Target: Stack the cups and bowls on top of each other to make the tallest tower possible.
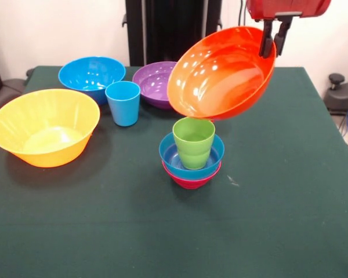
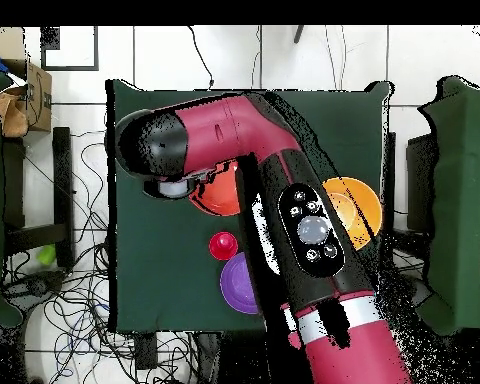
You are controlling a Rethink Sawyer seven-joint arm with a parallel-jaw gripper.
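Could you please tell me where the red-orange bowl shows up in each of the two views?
Front view: the red-orange bowl hangs tilted at upper centre-right, its rim pinched by the gripper, above the green cup.
Overhead view: only a sliver of it shows left of centre, under the arm.
Shared landmark: the purple bowl.

The front view is bright and evenly lit from above. White glare spots shine on the red-orange bowl [image 1: 220, 72], the purple bowl [image 1: 155, 83] and the large blue bowl [image 1: 91, 74]. Soft shadows (short ones) lie on the table [image 1: 278, 202] beside the yellow-orange bowl [image 1: 45, 126]. Everything looks sharp.
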